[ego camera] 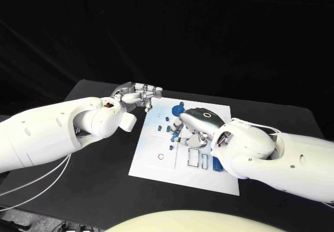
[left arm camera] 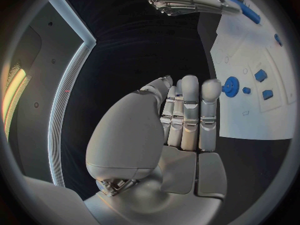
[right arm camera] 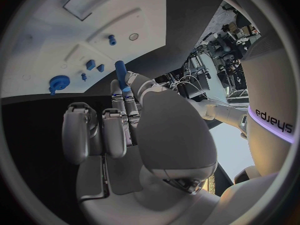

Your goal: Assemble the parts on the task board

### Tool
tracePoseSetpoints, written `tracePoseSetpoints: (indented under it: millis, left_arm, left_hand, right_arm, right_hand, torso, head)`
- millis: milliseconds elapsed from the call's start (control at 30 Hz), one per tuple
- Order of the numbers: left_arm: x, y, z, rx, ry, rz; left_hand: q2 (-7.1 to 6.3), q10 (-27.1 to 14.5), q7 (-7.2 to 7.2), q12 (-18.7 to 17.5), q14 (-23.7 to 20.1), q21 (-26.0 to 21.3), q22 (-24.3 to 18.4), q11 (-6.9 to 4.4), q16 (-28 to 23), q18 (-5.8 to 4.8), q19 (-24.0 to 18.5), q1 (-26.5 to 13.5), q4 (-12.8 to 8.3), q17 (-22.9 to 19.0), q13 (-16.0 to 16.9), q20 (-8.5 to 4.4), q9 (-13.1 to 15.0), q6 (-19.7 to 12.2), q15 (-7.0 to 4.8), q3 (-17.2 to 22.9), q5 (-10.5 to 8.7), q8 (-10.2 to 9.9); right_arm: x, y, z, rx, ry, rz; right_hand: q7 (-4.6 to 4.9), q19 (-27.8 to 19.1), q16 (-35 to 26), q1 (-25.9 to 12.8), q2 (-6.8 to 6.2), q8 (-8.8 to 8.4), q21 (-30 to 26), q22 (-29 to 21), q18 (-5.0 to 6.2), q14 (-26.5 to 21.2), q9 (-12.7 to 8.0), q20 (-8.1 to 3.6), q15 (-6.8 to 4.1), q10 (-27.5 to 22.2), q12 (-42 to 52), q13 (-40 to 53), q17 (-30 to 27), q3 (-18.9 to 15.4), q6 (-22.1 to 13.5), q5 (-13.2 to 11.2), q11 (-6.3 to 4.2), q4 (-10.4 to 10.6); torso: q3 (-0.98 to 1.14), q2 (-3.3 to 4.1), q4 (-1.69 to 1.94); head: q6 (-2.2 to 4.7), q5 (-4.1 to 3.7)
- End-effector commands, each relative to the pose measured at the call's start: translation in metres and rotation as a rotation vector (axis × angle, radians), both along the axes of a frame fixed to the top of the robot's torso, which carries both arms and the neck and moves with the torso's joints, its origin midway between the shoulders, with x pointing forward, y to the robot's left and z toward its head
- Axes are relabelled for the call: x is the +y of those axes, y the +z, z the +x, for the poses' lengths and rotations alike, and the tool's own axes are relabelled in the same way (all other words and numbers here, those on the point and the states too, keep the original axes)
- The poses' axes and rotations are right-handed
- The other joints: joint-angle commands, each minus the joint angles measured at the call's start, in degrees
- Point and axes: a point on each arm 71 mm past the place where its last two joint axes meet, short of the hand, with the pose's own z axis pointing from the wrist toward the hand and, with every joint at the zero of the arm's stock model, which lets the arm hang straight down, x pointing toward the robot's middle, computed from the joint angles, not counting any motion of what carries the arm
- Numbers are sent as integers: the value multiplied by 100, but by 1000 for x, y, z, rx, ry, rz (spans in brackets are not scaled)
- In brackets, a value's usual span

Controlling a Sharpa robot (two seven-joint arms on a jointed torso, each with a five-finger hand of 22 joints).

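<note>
The white task board [ego camera: 157, 166] lies mid-table. My right hand [ego camera: 191, 126] hovers over its middle and pinches a blue rod [right arm camera: 121, 74] between its fingers; the same rod [left arm camera: 245, 11] also appears in the left wrist view at that hand's fingertips. A blue gear [right arm camera: 59, 81] [left arm camera: 230, 86] sits near the board's far left corner, with small blue blocks [right arm camera: 91, 64] [left arm camera: 260, 75] beside it. My left hand [ego camera: 139, 94] hangs just off that corner, its fingers [left arm camera: 189, 112] bent, side by side and holding nothing.
A short blue peg [right arm camera: 112, 39] stands in the board beside a round hole. Rectangular recesses [ego camera: 195, 157] lie at the board's near right, and a long blue piece [ego camera: 217, 165] rests beside my right forearm. Black table [ego camera: 83, 188] surrounds the board.
</note>
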Motion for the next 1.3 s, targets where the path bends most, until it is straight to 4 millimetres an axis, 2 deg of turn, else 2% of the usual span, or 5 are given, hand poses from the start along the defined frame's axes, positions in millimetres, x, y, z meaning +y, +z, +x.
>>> tracePoseSetpoints:
  millis: [33, 233, 433, 867, 1300]
  left_arm:
    - [-4, 1, 0, -1, -17, -15]
    - [-6, 1, 0, 0, -20, -16]
    - [-6, 1, 0, 1, -21, -16]
    - [-6, 0, 1, 2, -20, -15]
    - [-5, 0, 1, 4, -19, -14]
  left_hand:
    - [15, -52, 1, 36, -39, -25, -2, 3, -21, 41, -3, 19, -37, -7, 6, -4, -8, -20, 0, -4, 14, -12]
    - [19, -53, 2, 38, -39, -17, 5, 3, -20, 39, 4, 24, -40, -8, 7, -4, -8, -20, 0, -3, 13, -11]
    - [19, -53, 2, 38, -39, -17, 5, 3, -20, 39, 4, 24, -40, -8, 7, -4, -8, -20, 0, -3, 13, -11]
    - [20, -53, 3, 41, -39, -19, 4, 4, -20, 39, 4, 24, -41, -9, 9, -5, -8, -19, 0, -4, 12, -9]
    - [20, -53, 3, 41, -39, -19, 4, 4, -20, 39, 4, 24, -41, -9, 9, -5, -8, -19, 0, -4, 12, -9]
  right_arm:
    - [11, -9, -3, 23, 40, 14]
    - [27, -34, -7, 78, 65, 10]
    - [34, -51, -6, 108, 67, -6]
    - [36, -61, -2, 118, 61, -25]
    - [35, -66, -1, 139, 65, -74]
  right_hand:
    - [-1, 79, 18, 41, 17, 3, -2, 999, -82, 332, 5, -22, -41, 211, -8, 54, 47, 95, 42, 21, -187, -67]
    - [4, 76, 18, 32, 19, -5, -7, 998, -81, 332, 6, -22, -39, 207, -19, 55, 46, 111, 33, 37, -183, -79]
    - [5, 75, 18, 29, 20, -7, -10, 998, -81, 331, 6, -22, -39, 205, -22, 55, 44, 116, 30, 41, -182, -82]
    - [9, 72, 20, 11, 24, -13, -14, 999, -80, 332, 9, -21, -35, 203, -32, 58, 46, 134, 25, 70, -178, -96]
    - [12, 81, 20, -7, 22, -17, 5, 1009, -84, 331, 11, -20, -33, 202, -40, 59, 46, 143, 23, 88, -175, -104]
  torso:
    - [1, 8, 6]
    - [3, 12, -10]
    - [10, 14, -6]
    - [11, 12, -7]
    - [11, 12, -5]
  head:
    - [-10, 50]
    - [-36, 142]
    - [-63, 181]
    - [-105, 235]
    - [-130, 240]
